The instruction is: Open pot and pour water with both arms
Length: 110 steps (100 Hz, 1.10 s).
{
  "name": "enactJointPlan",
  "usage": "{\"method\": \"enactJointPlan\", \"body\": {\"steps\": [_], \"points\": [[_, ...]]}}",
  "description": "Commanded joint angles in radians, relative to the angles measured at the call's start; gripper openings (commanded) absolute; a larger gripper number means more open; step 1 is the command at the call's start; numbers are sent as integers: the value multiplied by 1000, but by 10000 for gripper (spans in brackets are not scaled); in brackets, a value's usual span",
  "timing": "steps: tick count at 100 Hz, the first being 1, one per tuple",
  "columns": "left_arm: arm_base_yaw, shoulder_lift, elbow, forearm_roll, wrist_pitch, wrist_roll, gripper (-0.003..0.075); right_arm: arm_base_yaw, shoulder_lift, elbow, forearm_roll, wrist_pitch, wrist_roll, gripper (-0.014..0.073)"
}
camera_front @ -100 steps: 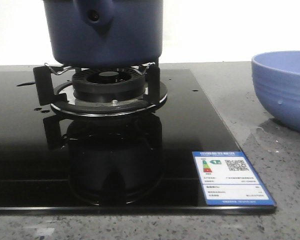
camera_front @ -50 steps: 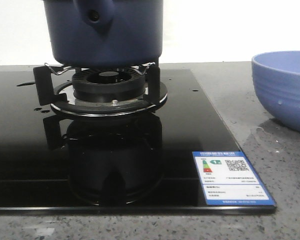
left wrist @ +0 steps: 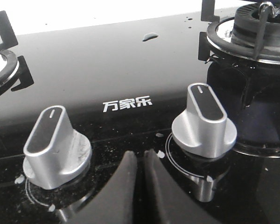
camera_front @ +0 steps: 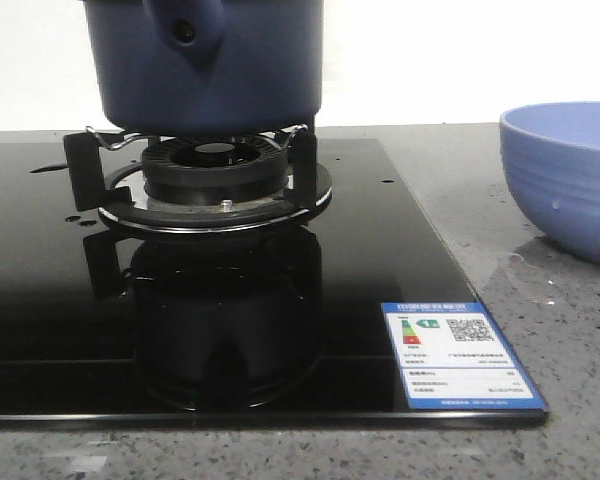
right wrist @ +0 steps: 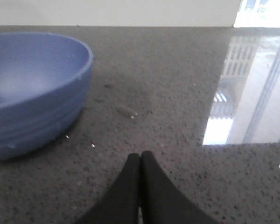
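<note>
The dark navy pot (camera_front: 205, 65) stands on the burner grate (camera_front: 212, 170) of the black glass hob; its handle stub with a round hole faces the front camera, and its top is cut off by the frame. Small drops of water (right wrist: 126, 111) lie on the grey counter beside the bowl, and more drops (left wrist: 150, 36) on the hob glass. My left gripper (left wrist: 140, 154) is shut and empty, hovering low between two silver knobs (left wrist: 203, 122). My right gripper (right wrist: 140, 156) is shut and empty over the counter, a little way from the bowl.
A periwinkle ribbed bowl (camera_front: 570, 180) (right wrist: 32, 88) stands on the speckled counter right of the hob. A second knob (left wrist: 53, 144) and part of another burner (left wrist: 0, 65) show in the left wrist view. An energy label (camera_front: 458, 353) sits on the hob's front right corner.
The front view has shifted very slightly, everything sliding a few pixels left and up. Pot, bowl and hob keep their places.
</note>
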Motion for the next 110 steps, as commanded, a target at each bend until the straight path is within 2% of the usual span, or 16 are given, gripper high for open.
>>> {"method": "enactJointPlan", "body": {"steps": [1,15,32,110], "points": [[2,-26,28,-16,-41,-9,-20,-30,-11,25,-10,-145,6,-64],[2,-26,28,-16,-41,-9,-20,-31,-14,77,-10,-149,33,-64],[2,-26,28,-16,-41,-9,-20,-31,-14,77,8,-22,33,-64],[2,-26,28,-16,-41,-9,-20,-31,-14,77,10,-29,33,-64]]}}
